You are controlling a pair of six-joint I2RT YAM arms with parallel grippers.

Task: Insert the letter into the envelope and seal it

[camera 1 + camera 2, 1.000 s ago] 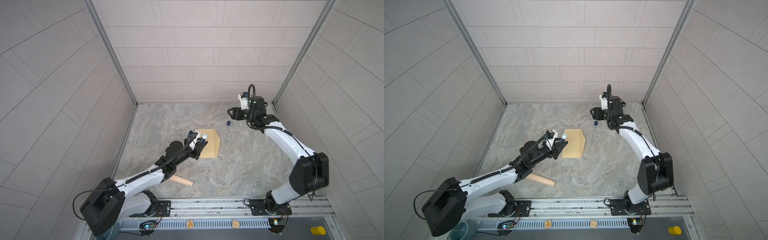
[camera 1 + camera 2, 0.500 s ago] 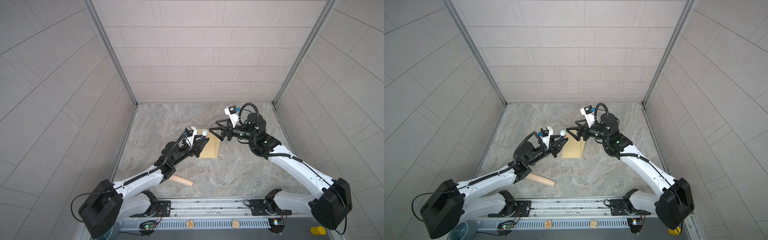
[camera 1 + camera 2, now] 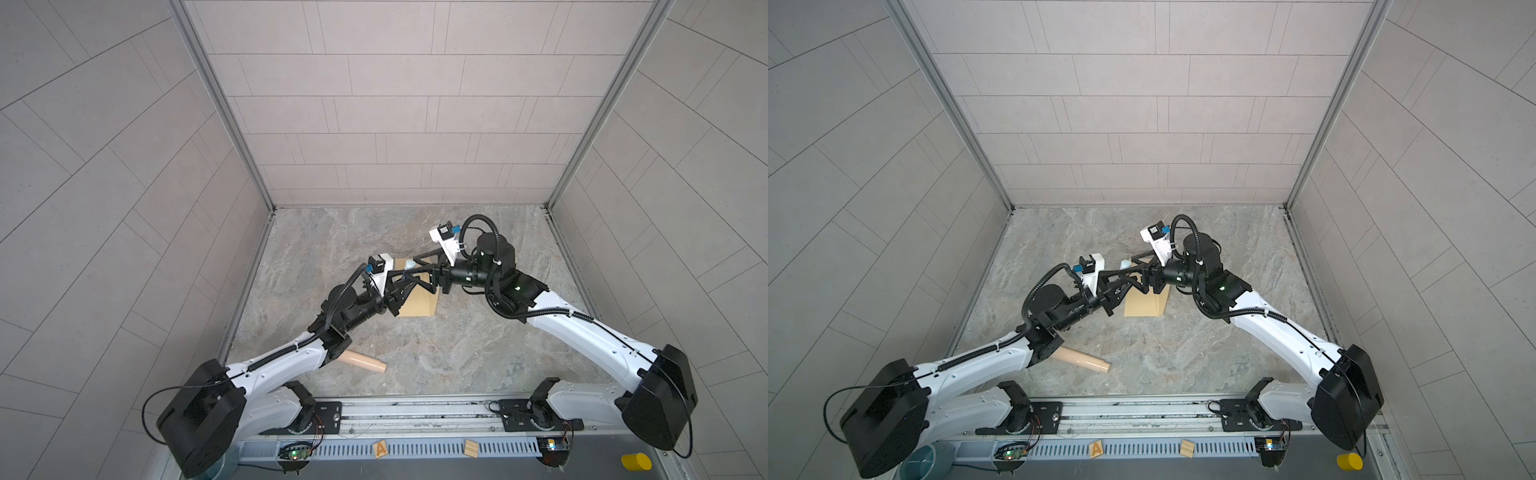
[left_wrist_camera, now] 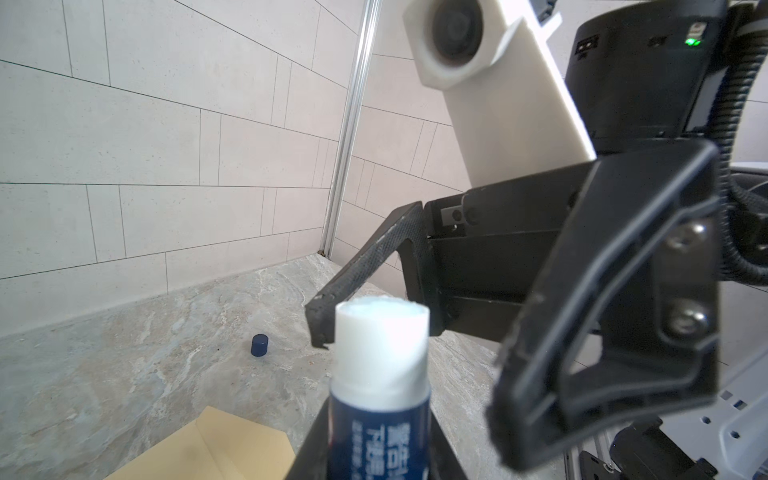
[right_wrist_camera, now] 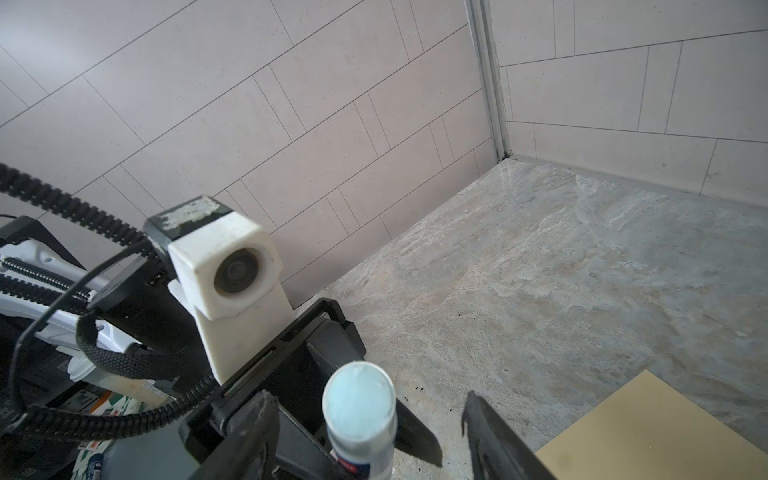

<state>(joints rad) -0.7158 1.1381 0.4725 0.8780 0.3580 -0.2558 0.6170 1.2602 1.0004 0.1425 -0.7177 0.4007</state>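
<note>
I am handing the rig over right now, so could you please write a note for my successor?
Left gripper: shut on the uncapped glue stick, above the envelope.
Right gripper: open, jaws either side of the stick's tip, not closed on it.
Envelope flat on the table; blue cap stands apart. Letter not in view.
Done: glue uncapped. Left: glue flap, seal; confirm letter is inside.

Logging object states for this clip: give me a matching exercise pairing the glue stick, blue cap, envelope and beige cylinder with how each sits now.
1 glue stick
2 blue cap
3 envelope
4 beige cylinder

A lying on its side
B flat on the table
C held by the left gripper
D standing upright, alone

Pairs: 1-C, 2-D, 3-B, 4-A
</note>
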